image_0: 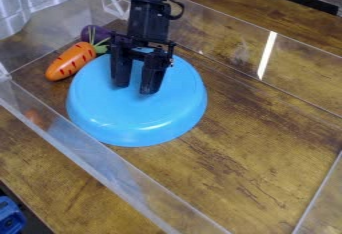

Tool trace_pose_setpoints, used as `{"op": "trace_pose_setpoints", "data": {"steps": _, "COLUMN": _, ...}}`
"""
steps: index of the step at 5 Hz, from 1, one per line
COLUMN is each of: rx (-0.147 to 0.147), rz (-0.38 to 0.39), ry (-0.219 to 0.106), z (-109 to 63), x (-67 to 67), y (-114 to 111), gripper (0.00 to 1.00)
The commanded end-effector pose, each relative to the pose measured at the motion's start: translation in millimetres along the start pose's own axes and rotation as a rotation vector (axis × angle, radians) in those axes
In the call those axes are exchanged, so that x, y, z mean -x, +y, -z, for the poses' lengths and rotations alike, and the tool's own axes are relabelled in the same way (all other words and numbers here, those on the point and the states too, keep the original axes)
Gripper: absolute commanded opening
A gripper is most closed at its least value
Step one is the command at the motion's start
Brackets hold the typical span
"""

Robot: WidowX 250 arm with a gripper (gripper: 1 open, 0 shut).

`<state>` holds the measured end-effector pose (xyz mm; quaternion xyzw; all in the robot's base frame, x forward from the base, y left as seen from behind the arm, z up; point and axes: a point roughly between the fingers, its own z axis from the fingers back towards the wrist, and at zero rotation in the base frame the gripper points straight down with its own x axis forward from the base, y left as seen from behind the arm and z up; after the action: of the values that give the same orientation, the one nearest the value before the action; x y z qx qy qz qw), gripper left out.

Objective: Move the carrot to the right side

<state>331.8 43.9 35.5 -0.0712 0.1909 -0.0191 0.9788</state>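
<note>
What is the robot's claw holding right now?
Nothing. The gripper is open and empty above the blue plate. The carrot lies apart on the table, left of the plate, untouched.

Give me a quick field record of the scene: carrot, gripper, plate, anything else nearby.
carrot: lying on the wood surface at the left, beside the plate's left rim, not gripped
gripper: open, empty, fingers pointing down over the plate
blue plate: upside down, centre of the table
purple toy vegetable: just behind the carrot, partly hidden
table: wooden, bare to the right of the plate
task status: carrot not yet moved right
</note>
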Motion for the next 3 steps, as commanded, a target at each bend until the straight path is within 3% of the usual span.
{"op": "trace_pose_setpoints", "data": {"steps": 1, "rx": 0.009, "rz": 0.001, "ry": -0.014, "z": -4.6, "x": 0.8, "y": 12.1, "gripper": 1.00}}
{"op": "trace_pose_setpoints", "data": {"steps": 3, "rx": 0.021, "rz": 0.010, "ry": -0.001, "z": -3.8, "x": 0.8, "y": 15.6, "gripper": 1.00}}
